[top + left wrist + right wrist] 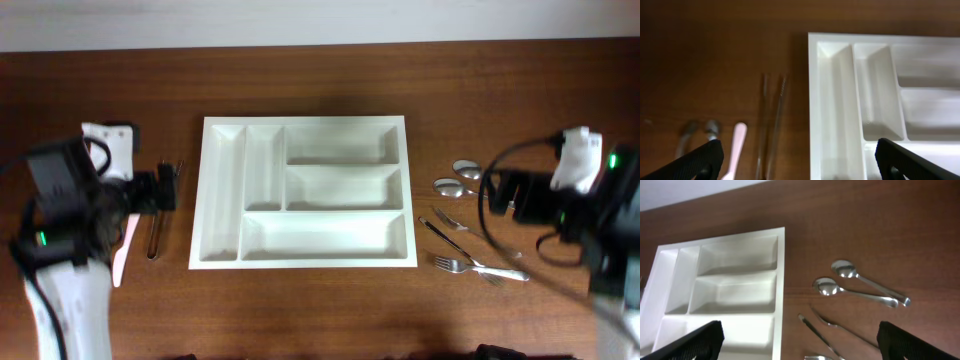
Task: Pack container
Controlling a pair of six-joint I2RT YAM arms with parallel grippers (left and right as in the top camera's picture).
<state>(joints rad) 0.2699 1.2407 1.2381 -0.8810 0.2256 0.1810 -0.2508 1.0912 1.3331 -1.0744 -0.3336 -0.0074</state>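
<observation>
The white container [304, 124] lies in the middle of the table, its five compartments empty; it also shows in the left wrist view [814, 100] and the right wrist view [780, 280]. Two spoons [455, 177] [850, 282] and three forks lie right of it. A clear thin pair of rods [154, 235] [771, 125] and a pink utensil [122, 250] [735, 150] lie left of it. My left gripper [795, 165] is open above the table left of the container. My right gripper [800, 345] is open above the cutlery.
Two round metal spoon-like ends [700, 130] lie at the left of the pink utensil in the left wrist view. The table's far edge [320, 45] meets a white wall.
</observation>
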